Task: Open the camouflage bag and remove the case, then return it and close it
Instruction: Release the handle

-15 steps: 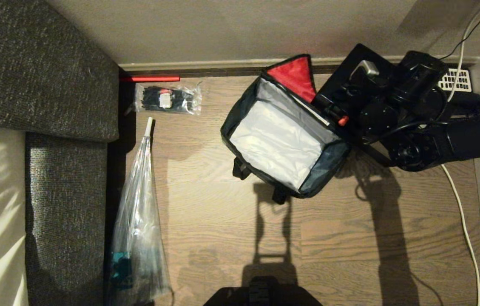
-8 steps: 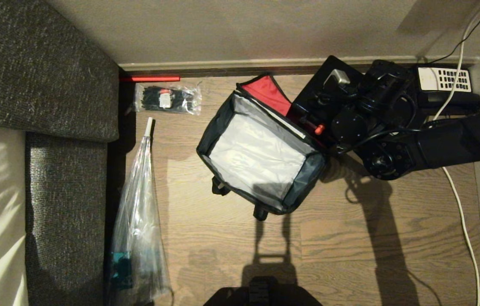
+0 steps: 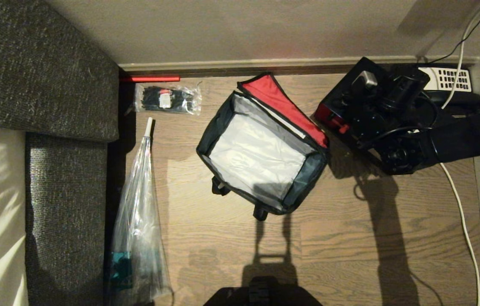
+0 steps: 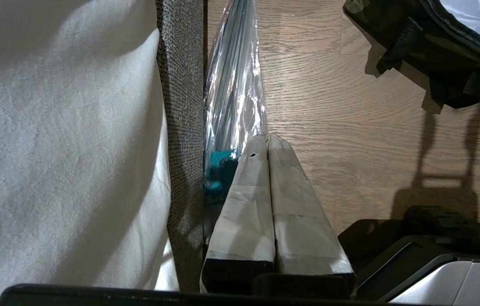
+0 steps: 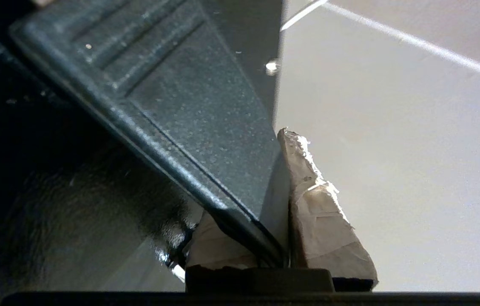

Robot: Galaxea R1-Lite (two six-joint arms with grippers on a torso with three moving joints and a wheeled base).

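1. Your camouflage bag (image 3: pixel 261 146) sits open on the wooden floor (image 3: pixel 350 238), near the middle of the boards and a little toward the far skirting. Its red-lined lid (image 3: pixel 282 104) is thrown back toward the wall side, and the silvery-grey inside shows bare.
2. Your right gripper (image 5: pixel 284 199) is clamped on the case (image 3: pixel 342 108); in the right wrist view the black edge of the case sits pinched between the two taped fingers (image 5: pixel 320 221).
3. The case is out of the bag, held to the right of it near the far right corner of the floor, just apart from the red lid. A small red-orange spot shows on the edge facing the bag.
4. A black desk phone (image 3: pixel 448 80) with a white keypad lies behind the right arm, against the skirting.
5. Your left gripper (image 4: pixel 268 140) hangs parked low by the robot's base, fingers pressed together on nothing, beside the grey sofa (image 4: pixel 182 106).
6. Along the sofa's edge you have a folded clear umbrella, and nearer the wall a small clear packet of black items (image 3: pixel 167 98) with a red stick (image 3: pixel 150 78) by the skirting.
7. A white cable (image 3: pixel 463 221) runs down the right edge of the floor.
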